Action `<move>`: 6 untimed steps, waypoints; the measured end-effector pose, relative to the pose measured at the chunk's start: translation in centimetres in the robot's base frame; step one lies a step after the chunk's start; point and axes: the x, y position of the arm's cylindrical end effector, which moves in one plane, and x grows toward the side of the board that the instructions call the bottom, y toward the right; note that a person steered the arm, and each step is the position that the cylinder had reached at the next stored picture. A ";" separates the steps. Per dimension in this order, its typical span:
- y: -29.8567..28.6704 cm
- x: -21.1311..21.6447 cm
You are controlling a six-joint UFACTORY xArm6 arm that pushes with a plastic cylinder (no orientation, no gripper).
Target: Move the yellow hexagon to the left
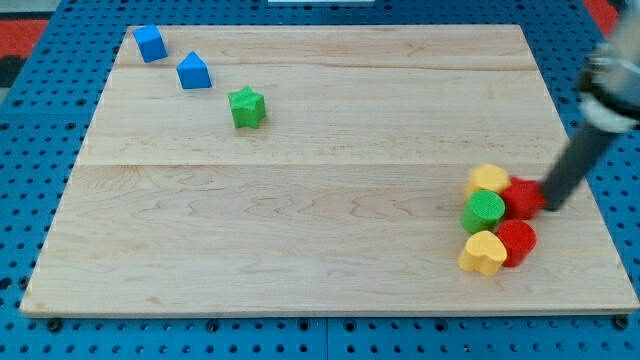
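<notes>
The yellow hexagon (pixel 489 179) sits at the view's right, at the top of a tight cluster. Touching it are a red block (pixel 522 196) of unclear shape to its right and a green cylinder (pixel 483 211) just below. A red cylinder (pixel 517 242) and a yellow heart-shaped block (pixel 483 252) lie lower in the cluster. My tip (pixel 549 207) is at the right side of the upper red block, to the right of the yellow hexagon. The rod slants up to the view's right.
A green star block (pixel 246 107), a blue house-shaped block (pixel 193 72) and a blue cube-like block (pixel 150 43) lie in the board's upper left. The wooden board (pixel 300 230) ends close to the cluster on the right, above blue pegboard.
</notes>
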 end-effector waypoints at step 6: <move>-21.0 -6.4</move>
